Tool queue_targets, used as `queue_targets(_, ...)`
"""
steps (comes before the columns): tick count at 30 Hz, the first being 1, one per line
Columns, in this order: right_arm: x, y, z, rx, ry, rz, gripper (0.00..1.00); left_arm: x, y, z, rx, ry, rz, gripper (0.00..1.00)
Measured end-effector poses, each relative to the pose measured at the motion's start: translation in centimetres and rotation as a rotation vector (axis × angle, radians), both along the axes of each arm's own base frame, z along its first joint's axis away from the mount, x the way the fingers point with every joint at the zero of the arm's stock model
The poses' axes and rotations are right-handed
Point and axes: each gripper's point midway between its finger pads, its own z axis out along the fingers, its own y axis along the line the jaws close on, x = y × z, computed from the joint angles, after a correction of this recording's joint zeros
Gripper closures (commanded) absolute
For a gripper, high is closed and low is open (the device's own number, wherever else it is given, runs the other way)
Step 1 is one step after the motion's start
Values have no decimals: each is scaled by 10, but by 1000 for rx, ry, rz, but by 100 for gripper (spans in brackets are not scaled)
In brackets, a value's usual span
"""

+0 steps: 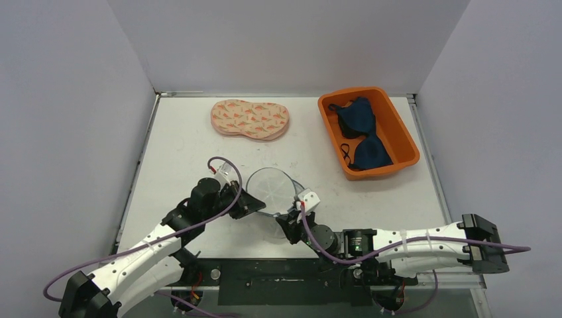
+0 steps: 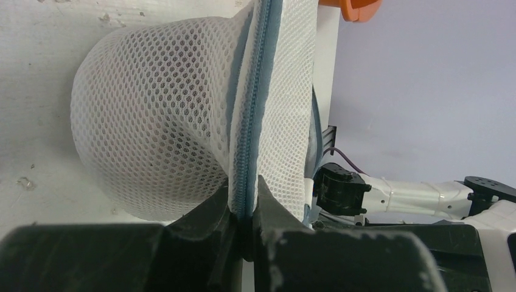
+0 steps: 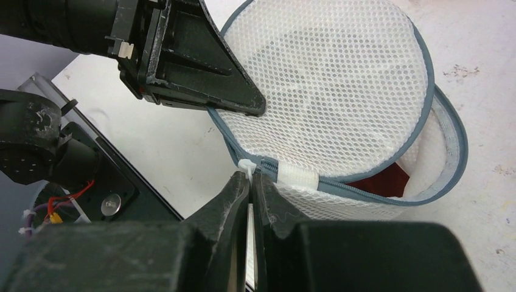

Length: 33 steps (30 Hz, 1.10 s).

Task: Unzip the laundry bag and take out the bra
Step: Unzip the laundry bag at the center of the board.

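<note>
a: which step is this, do you think?

b: the unzipping. the laundry bag sits mid-surface, just ahead of both arms. the left jaws are pinched tight on its zip, right on the seam. the right jaws are closed to a sliver on a small white tab at the zip's end, which i take for the pull.

a: is it open at all?

b: partly, i'd say. the round top panel stands clear of the wall on the far side, and there's a gap with something dark red inside. probably the bra, so it's not out yet.

a: what does the next move want?

b: the left holding the seam steady while the right lets go of the tab. it's soft honeycomb mesh, white with grey-blue binding, a floppy drum shape, so it'll buckle unless kept taut.

a: and the orange tub?

b: hard plastic, well apart to the right, with dark blue garments lying in it.
</note>
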Motion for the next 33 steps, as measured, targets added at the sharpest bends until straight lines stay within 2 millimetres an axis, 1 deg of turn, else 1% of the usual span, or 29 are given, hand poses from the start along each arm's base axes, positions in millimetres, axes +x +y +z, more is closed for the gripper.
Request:
queue_targets(2, 0, -3, 1, 9, 3, -6, 95, 0, -2, 0, -2, -4, -13, 94)
queue_targets(5, 0, -6, -3, 3, 8, -10, 95, 2, -4, -3, 12, 4, -31, 89)
queue_targets(6, 0, -7, -5, 1, 10, -14, 95, 4, -5, -4, 21, 7, -38, 87)
queue_targets(7, 1, -8, -6, -3, 10, -18, 95, 6, -7, -5, 29, 10, -44, 81)
queue_targets(8, 1, -8, -7, -6, 9, -21, 95, 8, -8, -7, 40, 12, -50, 74)
queue_targets(9, 2, -10, -8, -10, 7, -28, 95, 12, -8, -8, 53, 12, -53, 71)
queue_targets(13, 7, -14, -9, -24, -2, -56, 94, 26, -4, -15, 99, 11, -36, 69)
queue_targets(14, 7, -15, -10, -27, -3, -58, 89, 27, -3, -16, 104, 10, -34, 69)
queue_targets(15, 8, -16, -10, -31, -4, -63, 80, 27, -2, -16, 107, 9, -33, 67)
queue_targets(16, 8, -17, -11, -34, -3, -67, 68, 27, -2, -15, 108, 4, -31, 63)
queue_targets(18, 9, -18, -12, -35, 2, -75, 48, 28, -1, -12, 106, -11, -26, 52)
queue_targets(19, 9, -19, -14, -42, 2, -78, 40, 28, 1, -9, 103, -22, -21, 47)
queue_targets(21, 9, -22, -16, -48, 10, -88, 30, 29, 4, -3, 102, -47, -12, 39)
queue_targets(23, 10, -25, -14, -40, 17, -99, 23, 30, 7, 0, 107, -64, -1, 34)
queue_targets(25, 10, -29, -12, -23, 29, -117, 17, 30, 12, -1, 123, -72, 10, 32)
queue_targets(28, 11, -33, -5, 39, 62, -156, 12, 29, 21, -7, 171, -73, 29, 32)
queue_targets(30, 12, -36, 0, 111, 102, -184, 10, 29, 27, -10, 197, -72, 42, 33)
queue_targets(33, 11, -38, 0, 242, 182, -225, 7, 29, 32, -9, 210, -85, 56, 33)
